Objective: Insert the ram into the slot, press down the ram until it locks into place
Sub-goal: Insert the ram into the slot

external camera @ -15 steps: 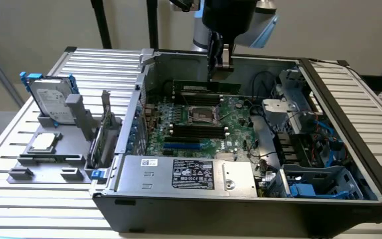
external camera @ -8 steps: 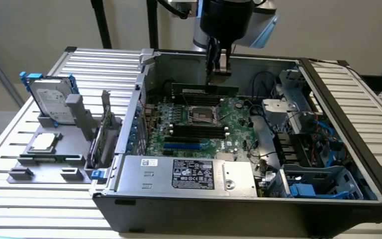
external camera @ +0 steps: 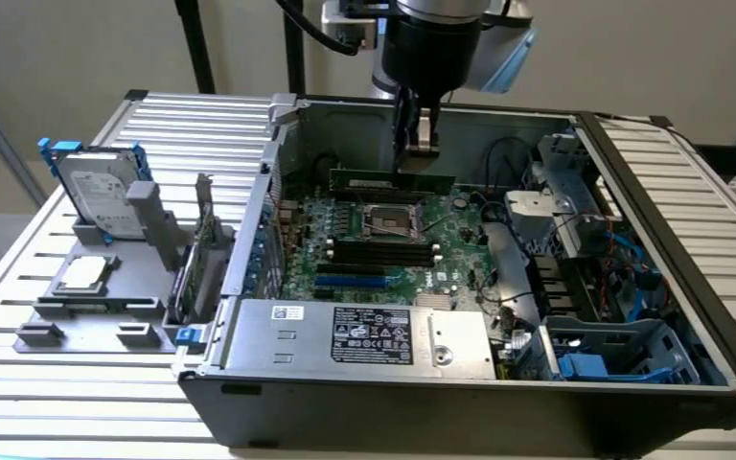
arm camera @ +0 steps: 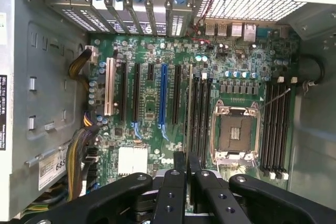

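- Exterior view: the gripper (external camera: 417, 158) hangs inside the open computer case (external camera: 342, 134), pinching the top edge of the ram (external camera: 375, 179)
- The ram is held level and on edge, above the motherboard (external camera: 458, 216), at the far side of the CPU socket (external camera: 387, 220)
- The black slots (external camera: 375, 252) lie on the socket's near side, apart from the ram
- Wrist view: the fingers (arm camera: 178, 182) sit pressed close with a thin gap between them, and slots (arm camera: 199, 114) run beside the CPU socket (arm camera: 234, 132)

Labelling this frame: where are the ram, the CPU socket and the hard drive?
ram (external camera: 365, 179): exterior view, green board.
CPU socket (arm camera: 234, 132): wrist view, socket centre.
hard drive (external camera: 93, 190): exterior view, silver face.
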`<state>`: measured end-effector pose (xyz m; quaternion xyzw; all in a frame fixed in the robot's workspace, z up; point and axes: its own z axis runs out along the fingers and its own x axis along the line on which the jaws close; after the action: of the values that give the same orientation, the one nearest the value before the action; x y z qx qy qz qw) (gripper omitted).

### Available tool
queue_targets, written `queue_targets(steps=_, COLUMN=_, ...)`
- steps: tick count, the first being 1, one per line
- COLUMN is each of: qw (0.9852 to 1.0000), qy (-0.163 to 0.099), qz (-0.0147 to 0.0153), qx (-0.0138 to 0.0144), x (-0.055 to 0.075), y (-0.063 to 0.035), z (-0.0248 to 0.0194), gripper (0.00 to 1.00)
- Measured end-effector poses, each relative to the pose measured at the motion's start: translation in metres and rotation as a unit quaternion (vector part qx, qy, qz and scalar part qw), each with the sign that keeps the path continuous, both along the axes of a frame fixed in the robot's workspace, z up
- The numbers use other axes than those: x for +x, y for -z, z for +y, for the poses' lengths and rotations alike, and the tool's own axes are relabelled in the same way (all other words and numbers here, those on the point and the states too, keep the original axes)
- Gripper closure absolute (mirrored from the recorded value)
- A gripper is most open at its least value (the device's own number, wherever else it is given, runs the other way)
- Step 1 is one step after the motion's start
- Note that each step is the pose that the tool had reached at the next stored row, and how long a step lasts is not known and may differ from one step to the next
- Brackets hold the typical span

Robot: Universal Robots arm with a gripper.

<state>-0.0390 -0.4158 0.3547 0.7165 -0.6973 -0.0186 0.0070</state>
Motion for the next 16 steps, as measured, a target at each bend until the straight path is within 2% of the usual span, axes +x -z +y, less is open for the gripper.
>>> queue_targets(steps=16, qw=1.0, qy=0.0, qz=0.0, qx=-0.0001, x=0.0, y=0.0291, z=0.0013, gripper=0.87)
